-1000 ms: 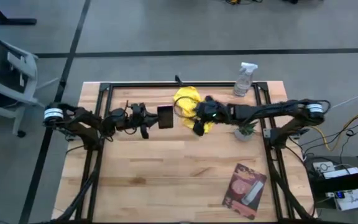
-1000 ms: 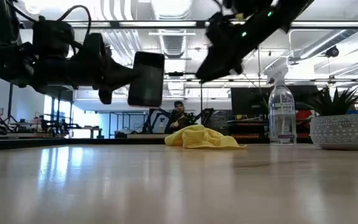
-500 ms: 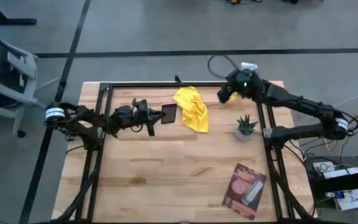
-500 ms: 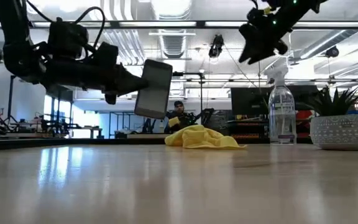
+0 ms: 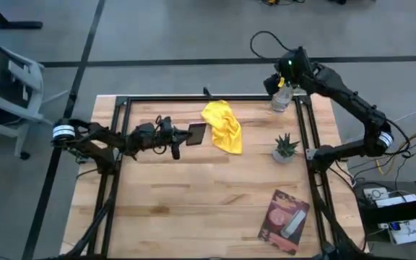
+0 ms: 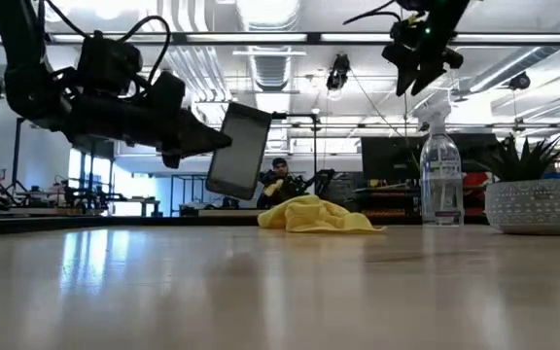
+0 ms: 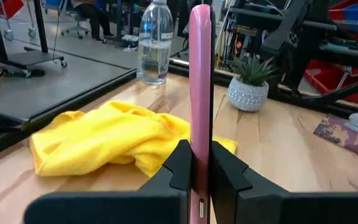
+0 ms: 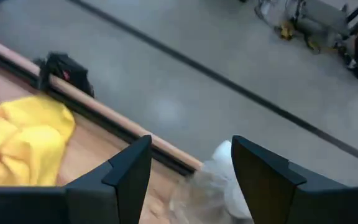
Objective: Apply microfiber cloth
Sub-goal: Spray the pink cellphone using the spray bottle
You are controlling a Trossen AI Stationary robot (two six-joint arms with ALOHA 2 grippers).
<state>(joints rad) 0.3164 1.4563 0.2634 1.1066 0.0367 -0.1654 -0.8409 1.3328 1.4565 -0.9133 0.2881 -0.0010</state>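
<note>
Right fingers [image 5: 279, 78] swung off the microfiber cloth [image 5: 222, 126], now spread above the spray bottle [image 5: 282, 95] | cloth left unheld | left fingers [image 7: 194, 163] clenched on the phone [image 7: 200, 93].

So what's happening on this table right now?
The left gripper is clamped on a pink-edged phone, holding it in the air beside the yellow microfiber cloth, which lies loose on the table. The right gripper hangs open directly above the spray bottle at the table's far edge, not gripping it.
</note>
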